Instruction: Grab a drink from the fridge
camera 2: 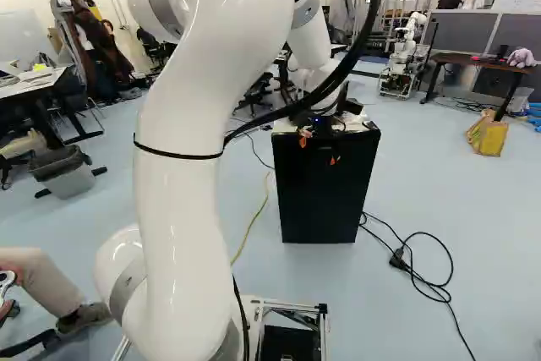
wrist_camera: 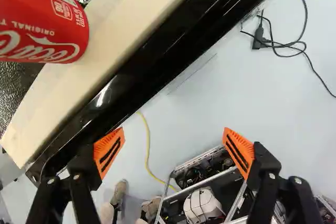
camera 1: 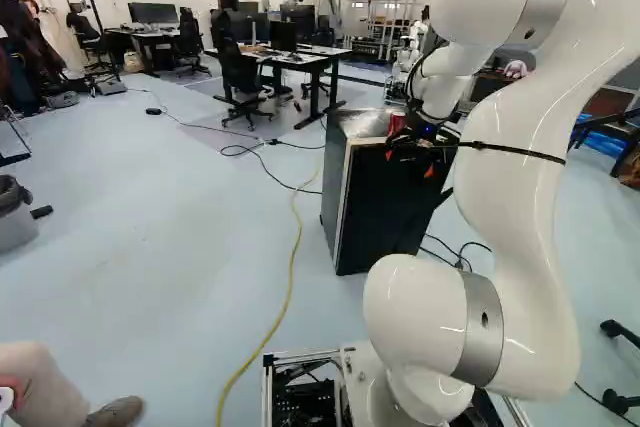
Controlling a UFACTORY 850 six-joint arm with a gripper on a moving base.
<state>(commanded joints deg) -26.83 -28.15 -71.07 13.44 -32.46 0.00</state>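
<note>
Pale floor [camera 2: 456, 200] spreads around the black fridge [camera 2: 325, 183], a yellow cable [camera 1: 290, 277] running across it beside the fridge. The drink, a red can [wrist_camera: 37, 24], rests on top of the fridge, just inside the pale strip [wrist_camera: 113, 40] that borders its front edge. The claw [wrist_camera: 173, 151] is spread wide with nothing between its pads; one finger is close by that front edge, and the can is ahead of it and off to that finger's side. The can should be stiff but thin-walled, easy to dent under a hard squeeze; its smooth painted skin may slip, more so if it is chilled and damp. Whether it is full I cannot tell; full, it would have a fair weight for its size. The best hold is probably round the middle of its body, pads on opposite sides, clear of both ends. It seems to stand upright, its long axis running up from the fridge top, though the wrist view cuts part of it off and leaves the lid end unclear.
</note>
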